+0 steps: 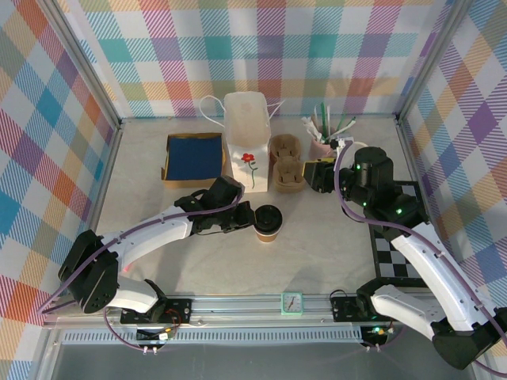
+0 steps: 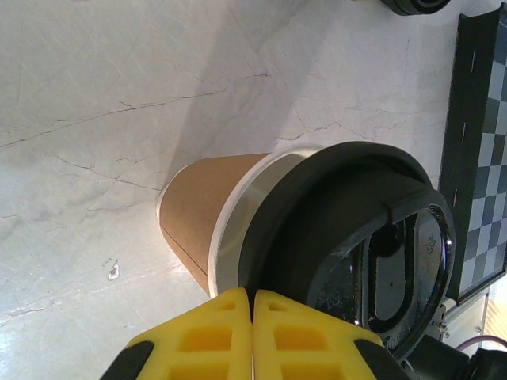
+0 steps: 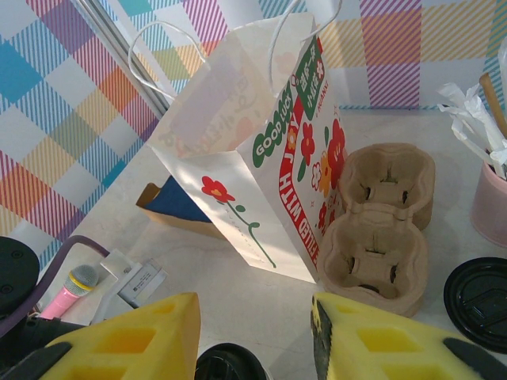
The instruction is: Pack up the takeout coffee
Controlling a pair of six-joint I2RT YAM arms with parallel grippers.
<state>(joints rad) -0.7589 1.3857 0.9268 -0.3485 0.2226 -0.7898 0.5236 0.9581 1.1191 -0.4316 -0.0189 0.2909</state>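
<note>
The takeout coffee (image 1: 268, 222), a brown paper cup with a black lid, stands upright on the table in front of the white flowered bag (image 1: 246, 139). My left gripper (image 1: 249, 218) is shut just left of the cup. In the left wrist view its yellow fingertips (image 2: 238, 299) are closed on the rim of the coffee's lid (image 2: 348, 237). My right gripper (image 1: 309, 176) hovers open beside the cup tray. Between its spread fingers (image 3: 158, 332) I see the bag (image 3: 253, 150) and the top of the coffee's lid (image 3: 230, 366).
A brown moulded cup tray (image 1: 287, 164) stands right of the bag, a blue-lined box (image 1: 194, 156) left of it. A pink cup of straws (image 1: 320, 136) is at the back right. A loose black lid (image 3: 479, 302) lies near it. A checkered mat (image 1: 396, 237) covers the right side.
</note>
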